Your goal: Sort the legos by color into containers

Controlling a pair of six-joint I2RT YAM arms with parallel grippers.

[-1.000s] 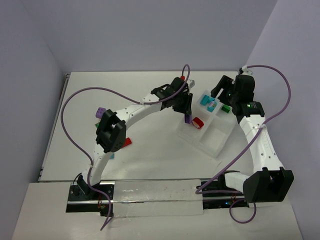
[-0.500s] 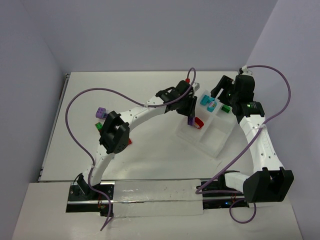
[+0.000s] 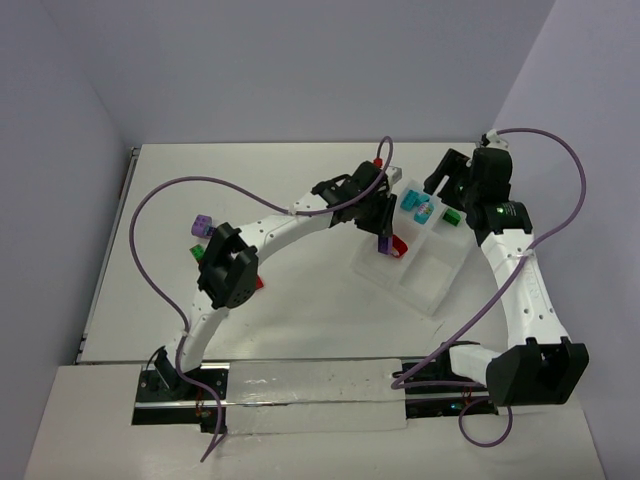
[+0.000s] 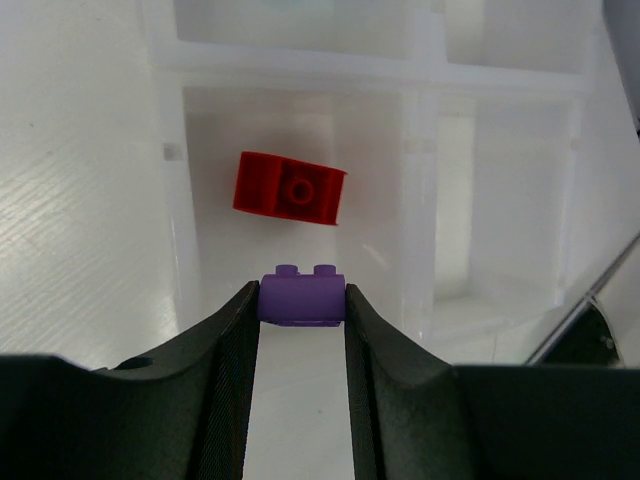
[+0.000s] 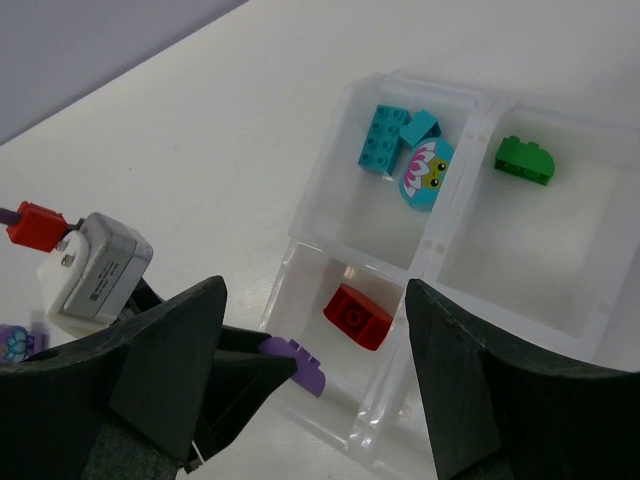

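My left gripper (image 4: 301,302) is shut on a small purple brick (image 4: 301,298), held just above the near part of the tray compartment with the red brick (image 4: 290,188). From above, that gripper (image 3: 380,238) hangs at the left edge of the translucent tray (image 3: 436,270). In the right wrist view the purple brick (image 5: 297,362) shows beside the red brick (image 5: 357,316). My right gripper (image 5: 315,300) is open and holds nothing, hovering over the tray's far side (image 3: 437,192). Teal bricks (image 5: 383,137) fill the far-left compartment. A green brick (image 5: 525,160) lies in the far-right one.
Loose bricks lie on the table left of the left arm: purple (image 3: 202,225), green (image 3: 197,250) and a red one (image 3: 258,283) partly hidden by the elbow. The tray's fourth compartment (image 3: 436,270) holds nothing. Purple cables arc over both arms.
My left arm has carried the purple brick a little right, still over the red brick's compartment. The right arm has barely moved.
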